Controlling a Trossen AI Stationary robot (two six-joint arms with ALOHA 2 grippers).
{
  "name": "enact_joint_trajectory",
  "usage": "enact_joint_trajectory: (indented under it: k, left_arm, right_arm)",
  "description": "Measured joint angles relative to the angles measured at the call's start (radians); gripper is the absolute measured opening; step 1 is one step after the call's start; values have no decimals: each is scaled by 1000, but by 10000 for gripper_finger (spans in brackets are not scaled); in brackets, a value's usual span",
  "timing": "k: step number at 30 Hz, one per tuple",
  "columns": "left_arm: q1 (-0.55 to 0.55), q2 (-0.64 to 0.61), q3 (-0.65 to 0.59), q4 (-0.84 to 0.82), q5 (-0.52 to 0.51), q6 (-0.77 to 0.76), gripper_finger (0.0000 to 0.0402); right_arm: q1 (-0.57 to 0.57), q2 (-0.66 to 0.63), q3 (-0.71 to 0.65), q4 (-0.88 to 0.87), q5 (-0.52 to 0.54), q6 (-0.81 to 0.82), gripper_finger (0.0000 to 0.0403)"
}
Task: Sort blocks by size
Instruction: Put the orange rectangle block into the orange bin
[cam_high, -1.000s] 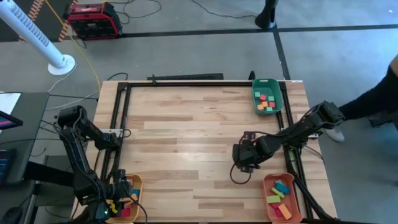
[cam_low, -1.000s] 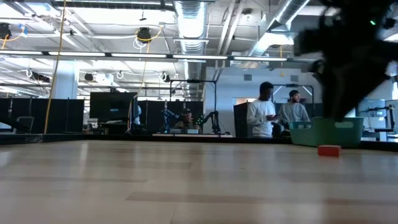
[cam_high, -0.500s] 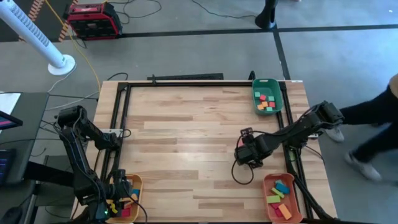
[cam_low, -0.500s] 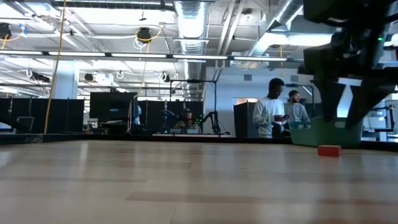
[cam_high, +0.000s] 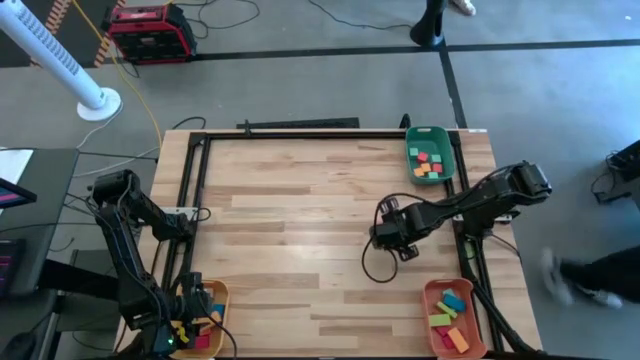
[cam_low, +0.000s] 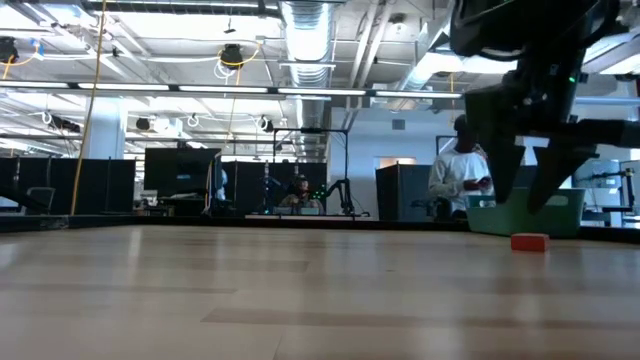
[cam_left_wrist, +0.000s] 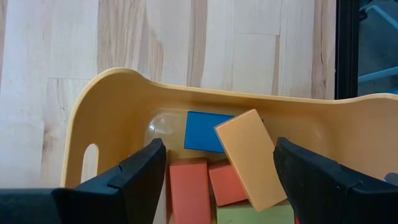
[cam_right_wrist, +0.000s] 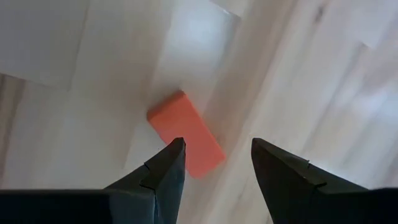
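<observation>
Overhead, right pincer (cam_right_wrist: 214, 168) spread above red block (cam_right_wrist: 186, 134) on wooden table (cam_high: 290, 200), person (cam_low: 462, 180) beyond.

A red block (cam_right_wrist: 186, 142), a short rectangular bar, is lying flat on the bare wooden bench (cam_high: 290, 210), alone and apart from the others; in the low view (cam_low: 529, 241) it is sitting in front of the green tray (cam_low: 525, 213).

Several small blocks (cam_high: 428, 163) in red, orange and green are lying loose in the green tray at the far right corner of the bench.

Longer blocks (cam_high: 448, 320) in teal-blue, green, red and orange are lying in the orange tray (cam_high: 431, 290) at the near right edge.

In the yellow tray (cam_left_wrist: 112, 106) at the near left corner, a tan bar (cam_left_wrist: 250, 157) is leaning tilted across a blue block (cam_left_wrist: 204, 131) and two red blocks (cam_left_wrist: 189, 190).
</observation>
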Motion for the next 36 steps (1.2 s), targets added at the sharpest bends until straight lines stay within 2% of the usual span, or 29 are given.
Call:
enact_joint_trajectory:
  k: [4, 8, 16, 29, 32, 36]
  left_arm:
    - [0, 0, 0, 0, 0, 0, 285]
    - [0, 0, 0, 0, 0, 0, 285]
    - [0, 0, 0, 0, 0, 0, 285]
    - [0, 0, 0, 0, 0, 0, 285]
    - [0, 0, 0, 0, 0, 0, 285]
    - [0, 0, 0, 0, 0, 0, 285]
  right_arm:
    - [-10, 0, -50, 61, -43, -32, 217]
    - [-6, 0, -96, 67, -43, -25, 217]
    - [-6, 0, -152, 211, -44, -83, 217]
    - [-28, -4, -219, 313, -97, -57, 216]
    - [-22, -4, -219, 312, -98, -18, 204]
    - [-4, -3, -215, 308, -96, 33, 168]
